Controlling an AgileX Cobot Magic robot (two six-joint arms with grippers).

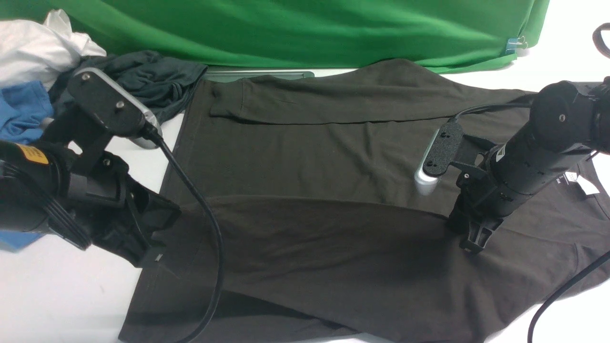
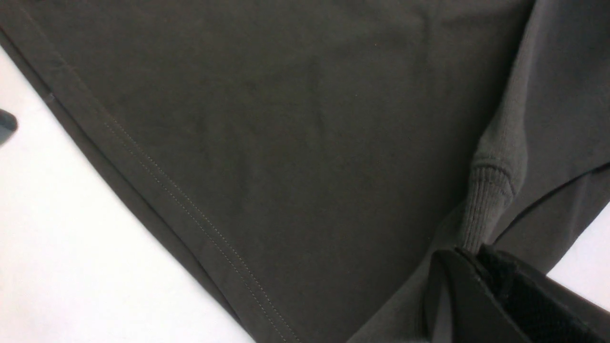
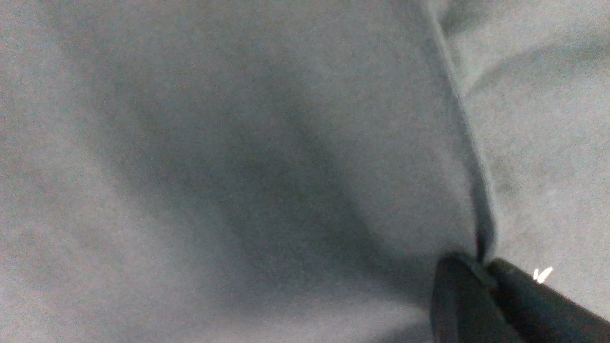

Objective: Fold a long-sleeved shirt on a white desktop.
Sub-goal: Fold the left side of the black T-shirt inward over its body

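The black-brown long-sleeved shirt [image 1: 305, 162] lies spread across the white desktop [image 1: 57, 295], collar and white neck tag [image 1: 584, 183] at the right, hem at the left. One sleeve lies folded along the far edge. The near sleeve is stretched across the body between both grippers. My left gripper [image 1: 155, 257] is shut on the ribbed cuff [image 2: 481, 219] near the hem. My right gripper [image 1: 474, 243] is shut on a fold of the sleeve fabric [image 3: 481, 224] near the shoulder. A small white chest print [image 3: 542, 274] shows beside the right jaws.
A dark teal-grey garment [image 1: 147, 78], a blue tee [image 1: 24, 109] and white cloth [image 1: 33, 45] are piled at the back left. The green backdrop [image 1: 305, 28] runs along the back. The grey cable slot [image 1: 259, 75] peeks out behind the shirt. Cables hang off both arms.
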